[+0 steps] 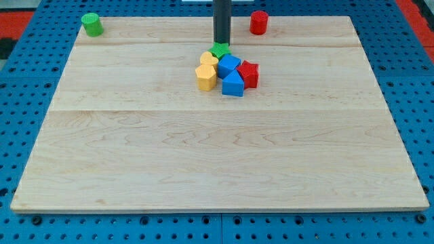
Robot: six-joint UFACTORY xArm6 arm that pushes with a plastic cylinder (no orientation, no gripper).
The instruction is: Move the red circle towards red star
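The red circle (258, 22), a short red cylinder, stands near the view's top edge of the wooden board (217, 149), right of centre. The red star (249, 73) lies at the right side of a tight cluster near the board's upper middle. My tip (222, 43) comes down from the view's top and ends just above the cluster, touching or nearly touching the green block (220, 49). The red circle is to the right of the rod and above my tip, apart from it.
The cluster also holds two yellow blocks (206, 76) (209, 59) and two blue blocks (232, 84) (228, 65). A green cylinder (91, 24) stands at the board's top left corner. A blue perforated table (413, 81) surrounds the board.
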